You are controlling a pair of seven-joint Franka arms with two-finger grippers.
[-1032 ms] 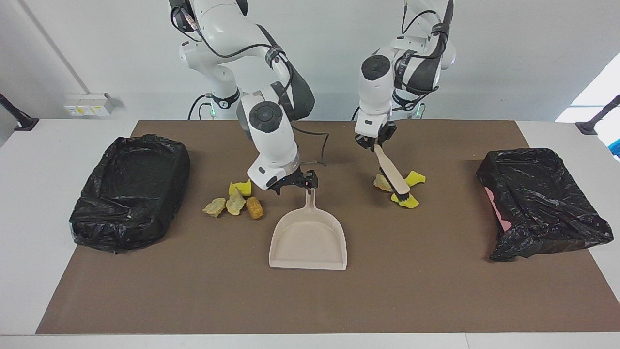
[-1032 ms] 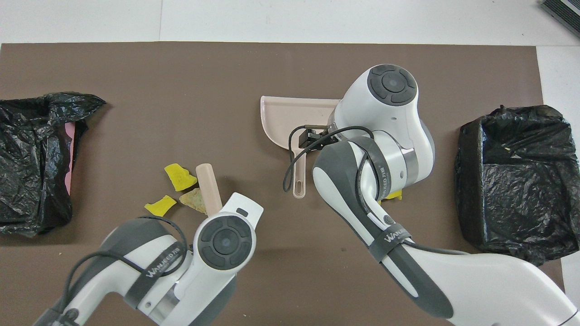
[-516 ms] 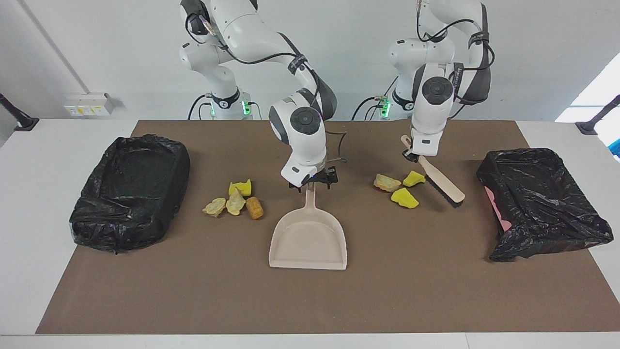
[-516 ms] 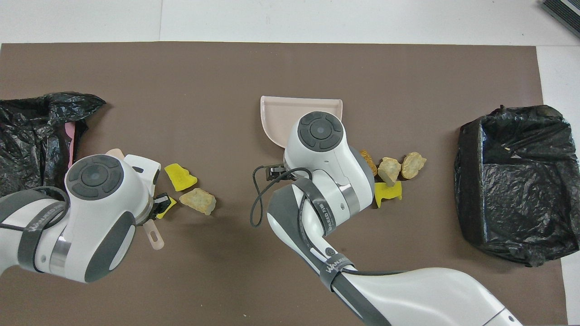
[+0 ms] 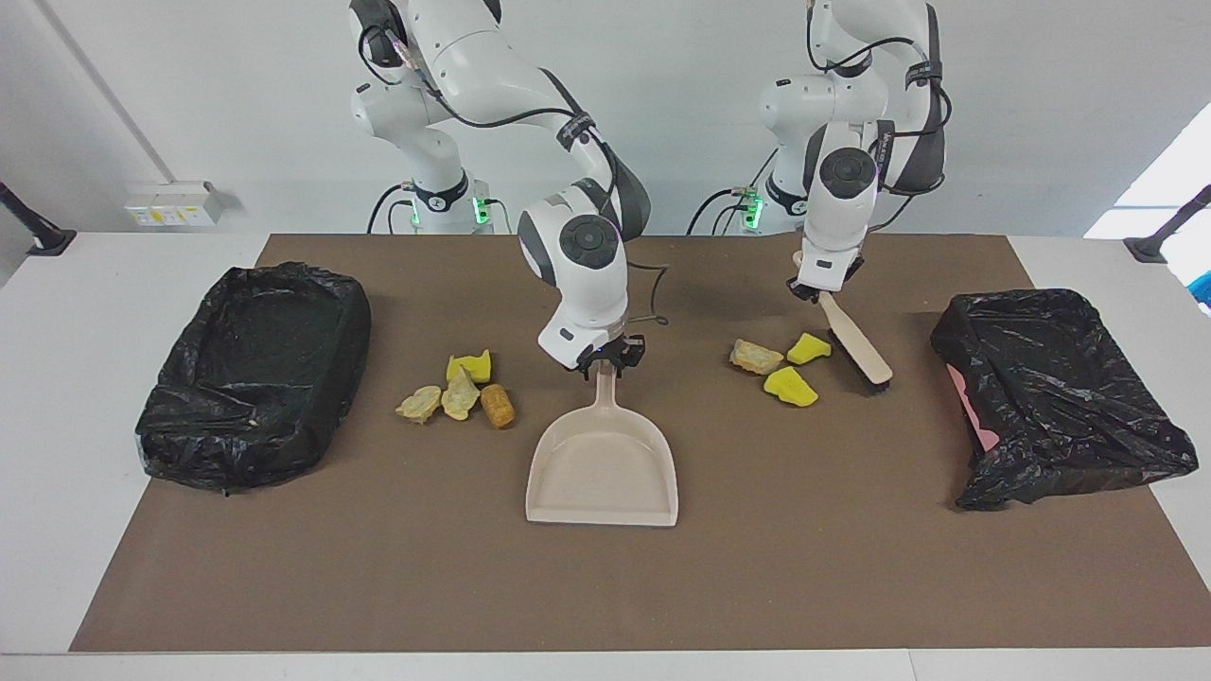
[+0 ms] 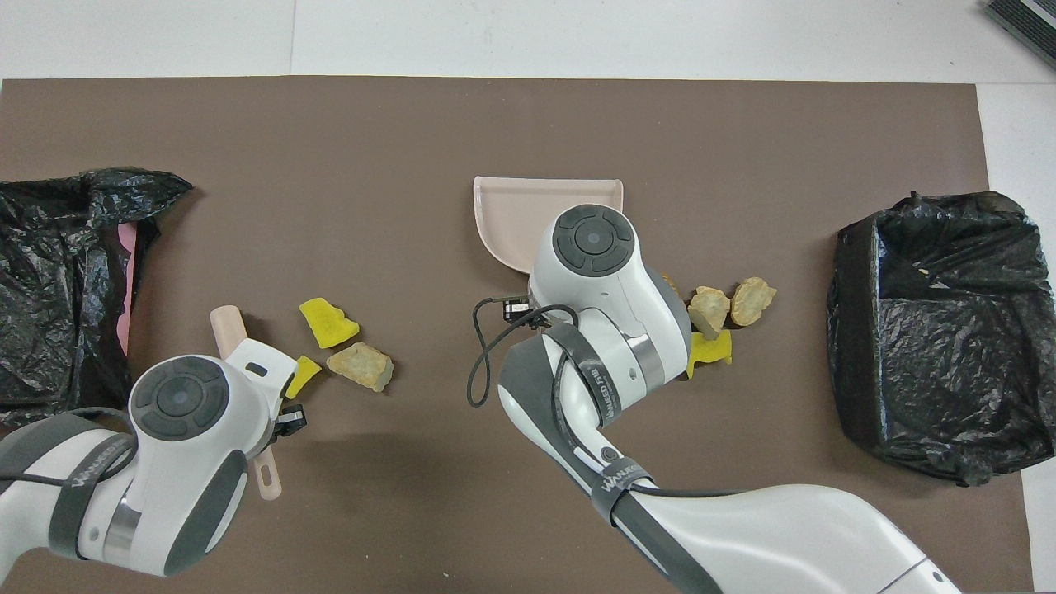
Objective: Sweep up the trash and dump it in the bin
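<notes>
Right pincer (image 5: 607,363) closing on dustpan handle (image 5: 605,390).

Bends the right arm down from the upper left of the facing view, elbow high, wrist pointing steeply down. Puts the right gripper (image 5: 605,359) low at frame centre. Folds the left arm at upper right, forearm dropping nearly vertical. Keeps the left gripper (image 5: 814,290) pinched tight on 1 brush (image 5: 856,339) handle.

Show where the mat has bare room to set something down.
Bare: the brown mat strip farther from the robots than the beige plastic dustpan. Crowded beside its handle: yellow and beige trash bits each way, right gripper at the handle, left gripper holding the pale brush.
</notes>
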